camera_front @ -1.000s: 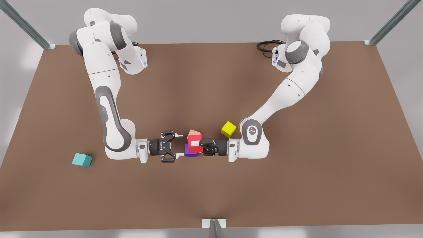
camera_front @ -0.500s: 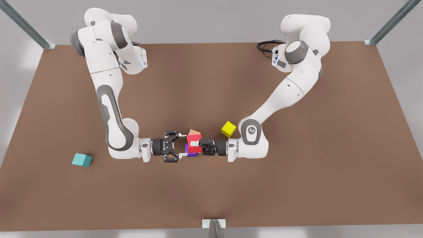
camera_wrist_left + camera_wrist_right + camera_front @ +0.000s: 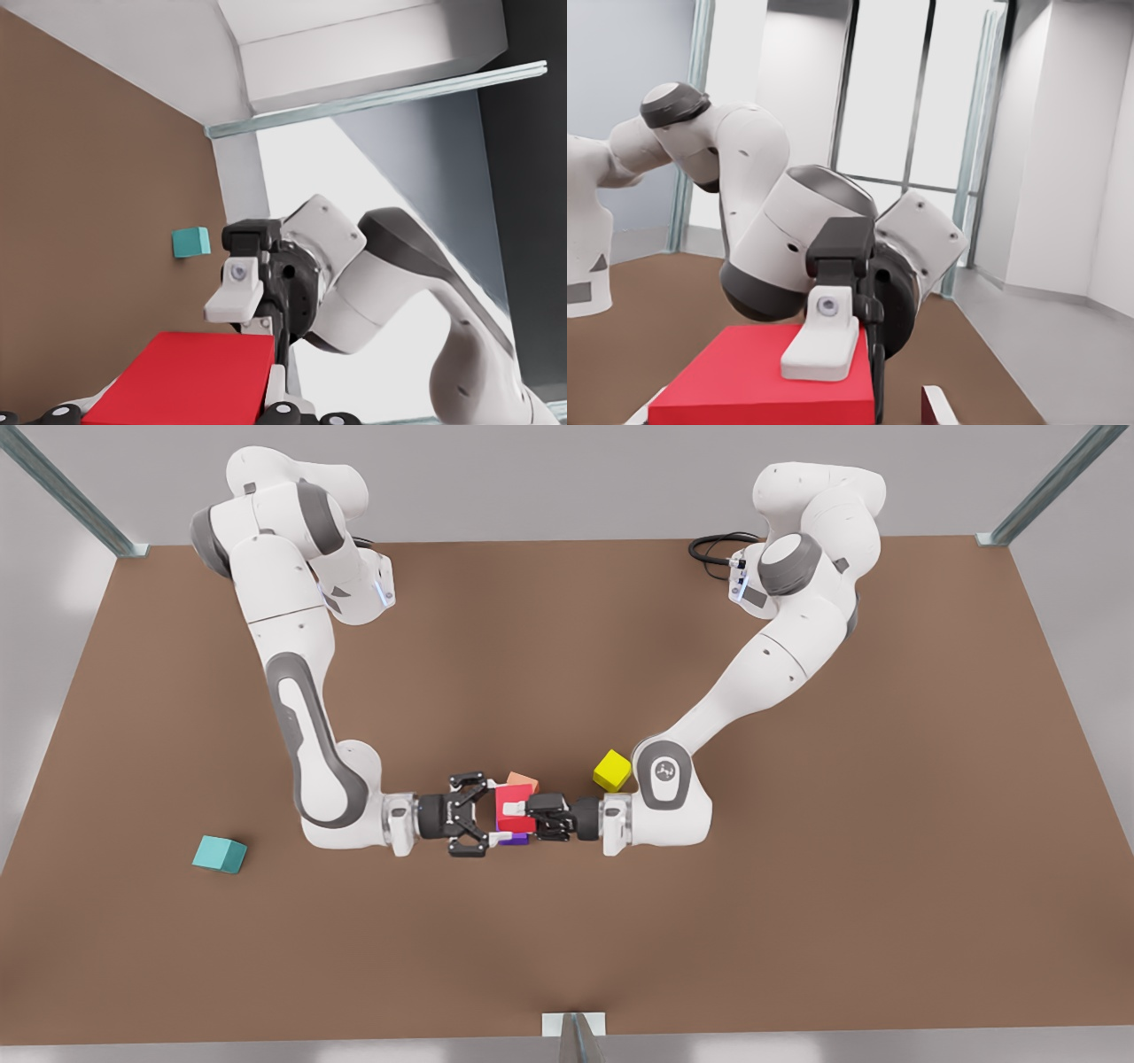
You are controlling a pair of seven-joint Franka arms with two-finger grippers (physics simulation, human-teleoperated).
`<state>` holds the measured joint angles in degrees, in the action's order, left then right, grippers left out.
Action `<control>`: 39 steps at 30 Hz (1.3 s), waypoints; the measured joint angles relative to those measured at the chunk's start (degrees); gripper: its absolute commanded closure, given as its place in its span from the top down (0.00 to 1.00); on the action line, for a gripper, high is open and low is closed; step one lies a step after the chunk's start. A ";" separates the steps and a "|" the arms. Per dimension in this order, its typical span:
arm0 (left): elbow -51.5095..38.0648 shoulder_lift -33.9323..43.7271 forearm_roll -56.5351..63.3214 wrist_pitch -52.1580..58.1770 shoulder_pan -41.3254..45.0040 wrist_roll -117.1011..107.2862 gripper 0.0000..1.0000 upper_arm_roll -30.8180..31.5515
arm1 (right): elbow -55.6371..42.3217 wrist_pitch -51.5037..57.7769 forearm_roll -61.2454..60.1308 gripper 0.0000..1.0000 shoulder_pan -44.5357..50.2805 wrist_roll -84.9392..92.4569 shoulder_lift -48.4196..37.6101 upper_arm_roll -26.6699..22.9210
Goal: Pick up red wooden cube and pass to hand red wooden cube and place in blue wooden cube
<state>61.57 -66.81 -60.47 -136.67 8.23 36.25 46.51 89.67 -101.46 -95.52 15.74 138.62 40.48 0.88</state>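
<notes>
The left pincer point(image 3: 523, 813), on the arm at the front view's right, was clamped shut on the red cube point(image 3: 507, 795), holding it level above the counter point(image 3: 797, 886) near the middle. One white fingertip point(image 3: 822, 347) lay flat on the cube's upper face in the right wrist view. The right pincer point(image 3: 489, 812), on the arm at the front view's left, faced it head-on with its fingers spread wide, one on each side of the cube's near end; whether they touched the cube could not be told. Below the held cube sat a purple cube point(image 3: 512, 838), with an orange cube point(image 3: 524, 781) just behind. A yellow cube point(image 3: 612, 770) lay beside the left arm's wrist. The teal cube point(image 3: 219, 854) rested on the counter well apart, toward the front view's left.
</notes>
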 measured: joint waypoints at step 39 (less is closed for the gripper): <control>8.54 6.15 3.82 6.54 -19.49 2.69 1.00 1.24 | 0.26 -0.16 3.31 0.47 -2.98 -0.09 0.34 -0.26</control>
<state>70.11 -60.65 -56.65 -130.13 -11.26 38.94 47.75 89.93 -101.63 -92.21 12.76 138.53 40.82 0.62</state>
